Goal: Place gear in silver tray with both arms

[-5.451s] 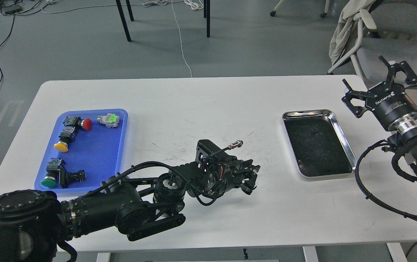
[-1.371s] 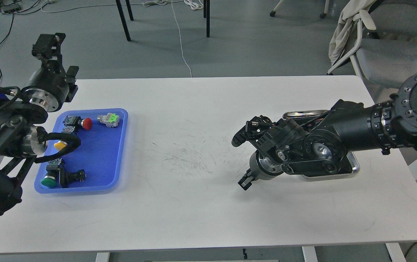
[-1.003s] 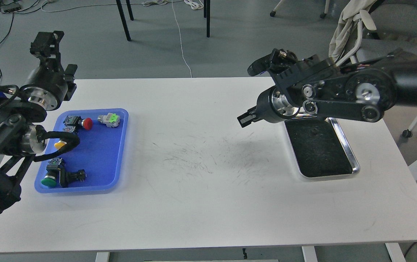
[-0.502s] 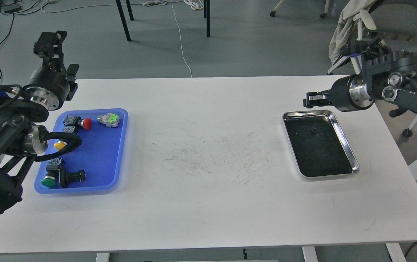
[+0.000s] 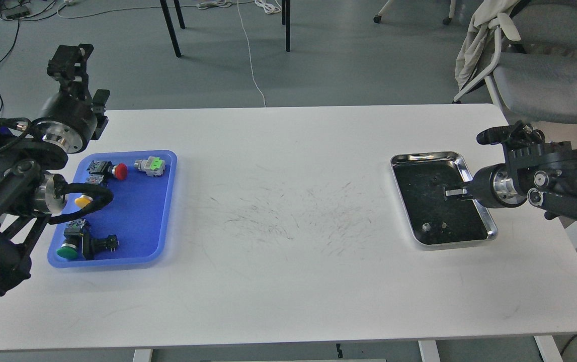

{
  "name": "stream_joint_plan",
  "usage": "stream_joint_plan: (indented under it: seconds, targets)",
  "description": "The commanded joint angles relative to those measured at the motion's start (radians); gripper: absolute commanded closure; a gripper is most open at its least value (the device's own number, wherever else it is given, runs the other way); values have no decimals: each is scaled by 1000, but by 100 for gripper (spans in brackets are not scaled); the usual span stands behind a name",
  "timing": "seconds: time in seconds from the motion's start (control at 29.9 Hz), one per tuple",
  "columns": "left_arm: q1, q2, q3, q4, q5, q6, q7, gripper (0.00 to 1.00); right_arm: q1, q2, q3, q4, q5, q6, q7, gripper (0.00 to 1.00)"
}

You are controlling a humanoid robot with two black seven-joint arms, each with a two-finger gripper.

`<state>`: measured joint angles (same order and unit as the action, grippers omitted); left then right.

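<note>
Left of the silver tray [image 5: 489, 225], well apart, the left hand [image 5: 69, 58] is raised, its state indiscernible. A small gear-like piece [image 5: 424, 227] lies inside the tray (likely delivered). Above the tray the right hand [image 5: 453, 192] is seen, seemingly empty; closure cannot be told.

Both arms matte black. Left arm [image 5: 21, 176]: silver wrist ring, looped black cables. Right arm [image 5: 545, 178]: silver collar, round silver joint caps, ribbed housing.
</note>
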<state>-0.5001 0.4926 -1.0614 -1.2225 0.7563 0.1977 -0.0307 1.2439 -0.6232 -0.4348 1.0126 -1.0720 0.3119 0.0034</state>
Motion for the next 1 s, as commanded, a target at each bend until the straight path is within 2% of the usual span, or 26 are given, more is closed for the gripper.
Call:
stream_joint_plan:
  seconds: [0.0,0.03,0.07,0.1,0.13,0.43,0.7,0.9,0.97]
  targets:
    - [0,-2,0,0,0,0,0,2,-4,0,-1,4,-16,0,0,80]
    - [0,-2,0,0,0,0,0,2,0,0,1,7,-16,0,1,67]
    - [0,-2,0,0,0,0,0,2,5,0,1,12,-11,4,1,49]
    - [0,-3,0,0,0,0,0,2,6,-1,1,20,-8,6,1,21]
    - [0,-3,0,0,0,0,0,2,8,-9,4,33,-6,6,1,1]
    - [0,-8,0,3,2,0,0,2,6,-32,139,49,1,10,1,1]
    - [-3,-6,0,8,2,0,0,2,-14,-62,352,41,23,6,3,2]
    - [-34,-5,0,41,0,0,0,2,-53,-37,602,-29,286,-11,3,2]
    - [-47,-6,-2,54,-12,0,0,2,-70,23,706,-80,393,-23,3,2]
